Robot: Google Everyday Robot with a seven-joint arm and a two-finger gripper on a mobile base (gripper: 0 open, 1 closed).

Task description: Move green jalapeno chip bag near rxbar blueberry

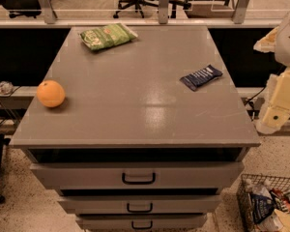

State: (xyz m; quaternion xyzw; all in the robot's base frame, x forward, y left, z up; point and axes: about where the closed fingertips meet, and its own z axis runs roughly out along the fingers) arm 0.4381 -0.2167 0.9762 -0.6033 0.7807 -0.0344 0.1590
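The green jalapeno chip bag (pixel 107 36) lies flat at the far left of the grey cabinet top (pixel 135 105). The rxbar blueberry (pixel 201 77), a small dark navy bar with white print, lies on the right side of the top, well apart from the bag. The robot's pale arm (pixel 280 95) hangs at the right edge of the view, beside the cabinet's right side and above the height of its top. The gripper itself is in view, open.
An orange fruit (pixel 50 94) sits near the left edge of the top. Three drawers with dark handles (pixel 138 179) face front. A wire basket (pixel 270 204) of snacks stands on the floor at lower right. Office chairs stand behind a railing at the back.
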